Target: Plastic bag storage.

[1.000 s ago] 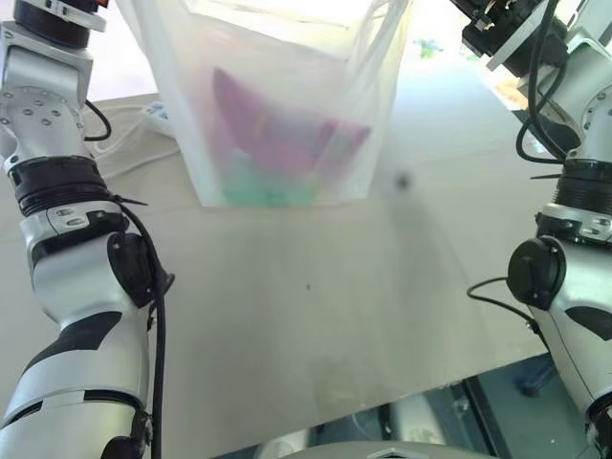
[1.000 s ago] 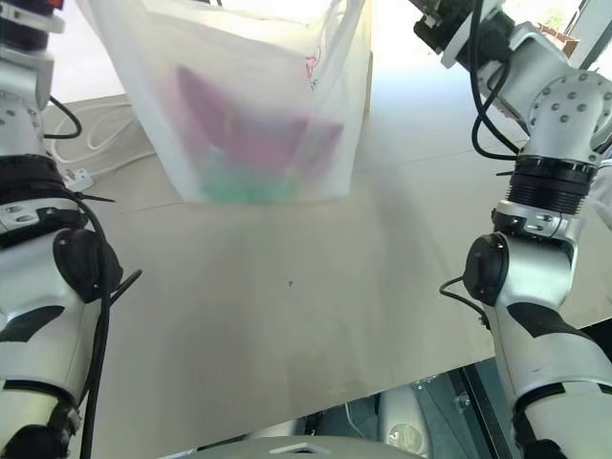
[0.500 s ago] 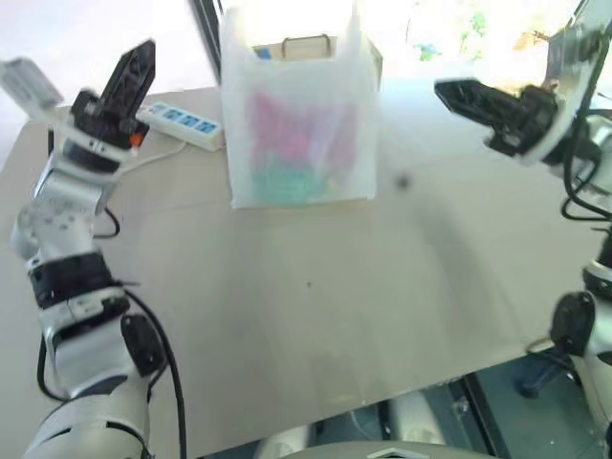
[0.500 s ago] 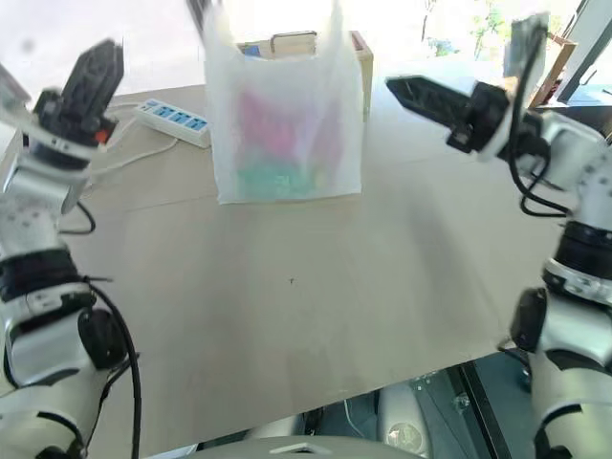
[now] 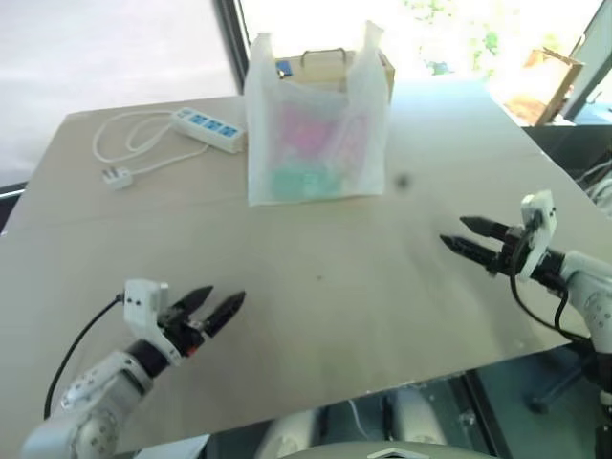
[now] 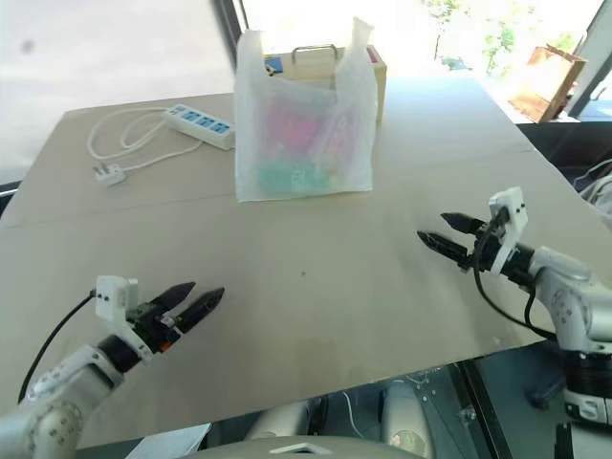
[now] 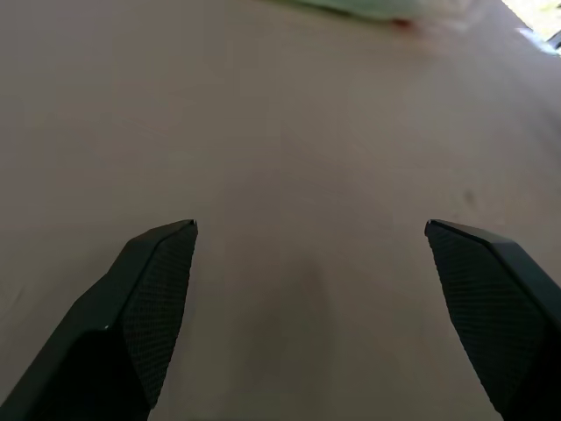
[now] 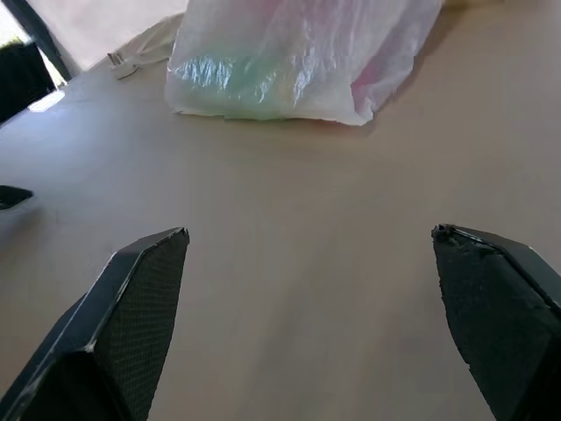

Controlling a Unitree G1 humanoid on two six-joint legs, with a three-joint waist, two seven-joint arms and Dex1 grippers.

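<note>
Plastic bag (image 5: 317, 134) stands upright on the table's (image 5: 335, 287) far side, well ahead of both empty wide-open grippers, right gripper (image 5: 469, 237) nearer than left gripper (image 5: 215, 308).

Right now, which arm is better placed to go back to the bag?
Probably right. The right gripper is open, points toward the bag and sits farther up the table. The left gripper, also open, hangs near the front edge, farther off.
</note>
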